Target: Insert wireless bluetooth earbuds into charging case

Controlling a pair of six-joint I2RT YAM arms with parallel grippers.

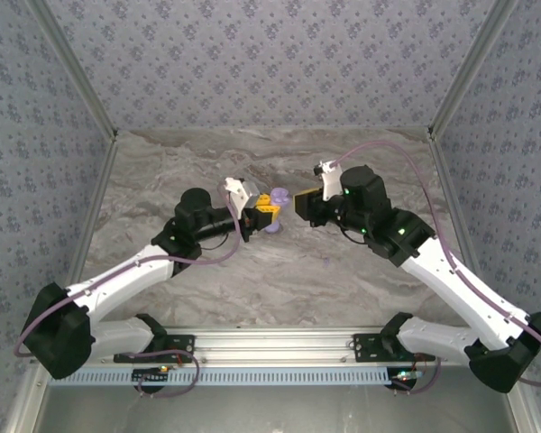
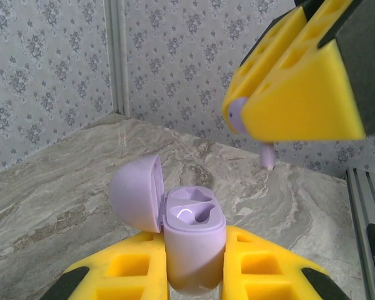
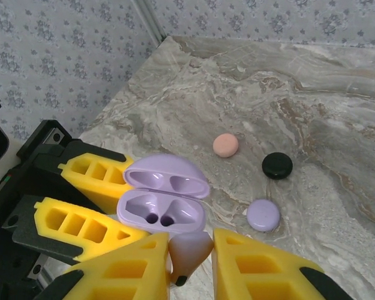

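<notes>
The lavender charging case (image 2: 194, 240) stands upright with its lid (image 2: 134, 194) swung open to the left, and my left gripper (image 2: 195, 242) is shut on its body. In the right wrist view the case (image 3: 162, 209) shows two empty sockets. My right gripper (image 3: 190, 240) is shut on a lavender earbud (image 3: 187, 253), just short of the case's front edge. From the left wrist the earbud's stem (image 2: 267, 156) hangs below a right finger (image 2: 300, 94), above and to the right of the case. In the top view both grippers meet over mid-table, left (image 1: 267, 207) and right (image 1: 299, 204).
Three small round pieces lie on the marble table (image 3: 337, 94) beyond the case: pink (image 3: 225, 145), black (image 3: 277, 165) and lavender (image 3: 263, 215). Patterned walls close the back and both sides. The left gripper's fingers (image 3: 81, 228) sit close to the left of the right gripper.
</notes>
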